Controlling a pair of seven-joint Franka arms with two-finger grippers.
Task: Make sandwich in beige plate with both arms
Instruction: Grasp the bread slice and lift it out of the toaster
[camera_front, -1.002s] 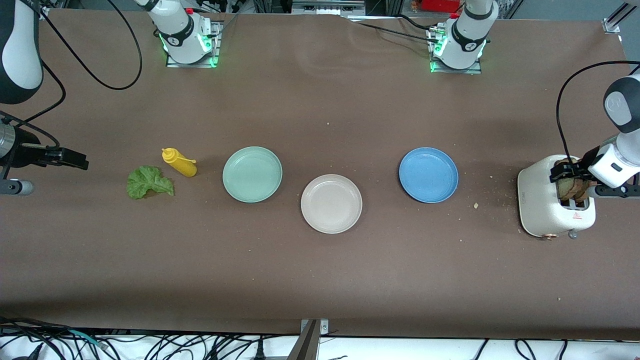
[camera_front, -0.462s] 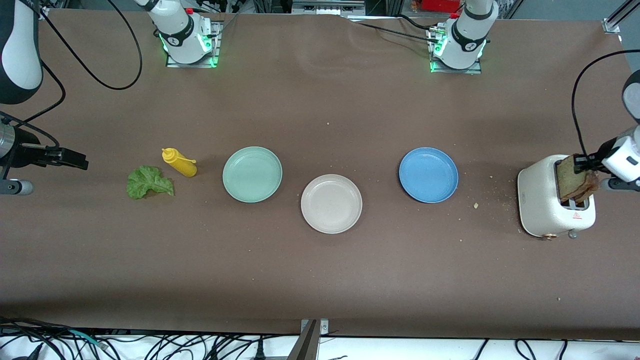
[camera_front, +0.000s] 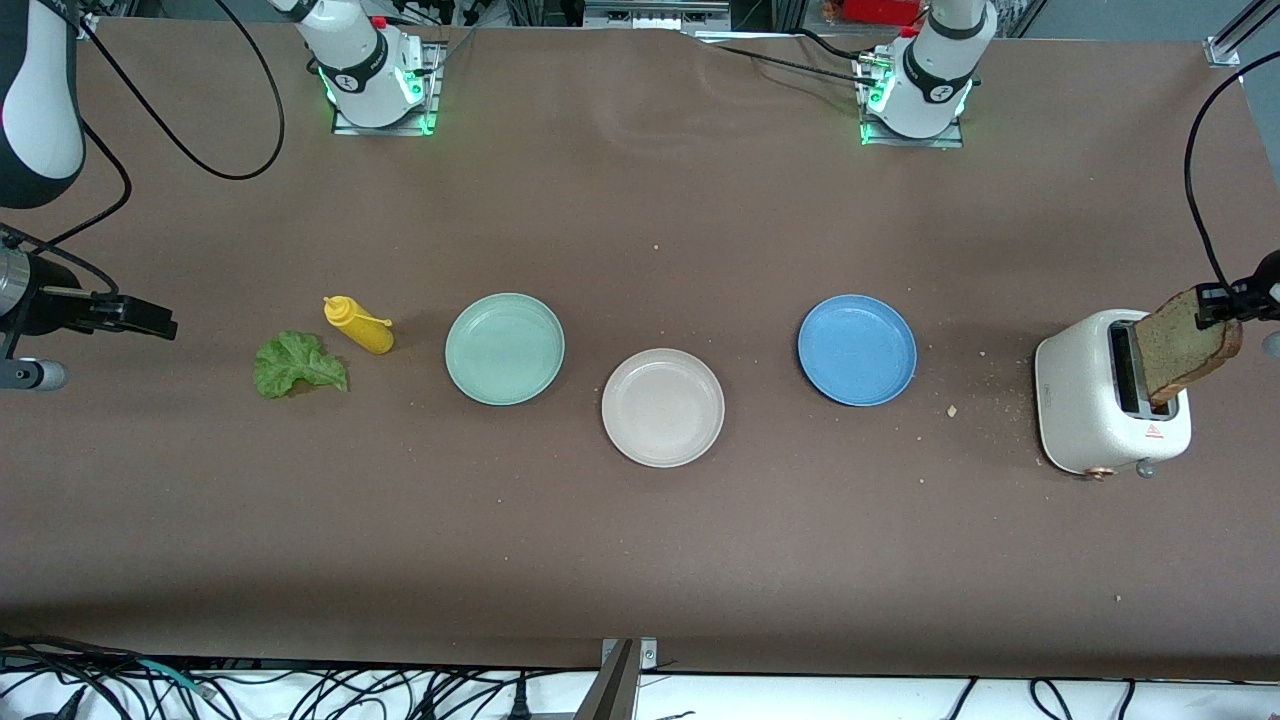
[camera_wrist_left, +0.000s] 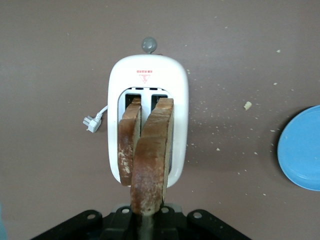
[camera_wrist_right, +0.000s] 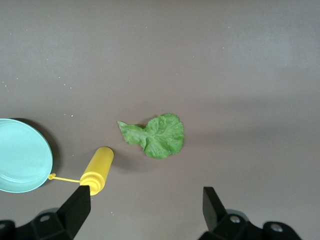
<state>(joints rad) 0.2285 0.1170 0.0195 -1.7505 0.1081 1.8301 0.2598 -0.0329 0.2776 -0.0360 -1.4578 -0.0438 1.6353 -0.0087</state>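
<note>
Brown table (camera_front: 640, 540); left gripper (camera_front: 1222, 305) half cropped

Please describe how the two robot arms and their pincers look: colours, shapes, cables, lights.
Both arms are white with black joint sections. Their round bases, bolted on metal plates, glow green, each with a small red part. Black cables loop along both arms. The right pincer has two black wedge-shaped fingers. The left pincer is black too, on a black mount with bolt holes.

three plates (camera_front: 505, 349), two bread slices (camera_wrist_left: 152, 155), one toaster (camera_front: 1085, 405), one lettuce leaf (camera_front: 297, 364), one mustard bottle (camera_front: 360, 326)
</note>
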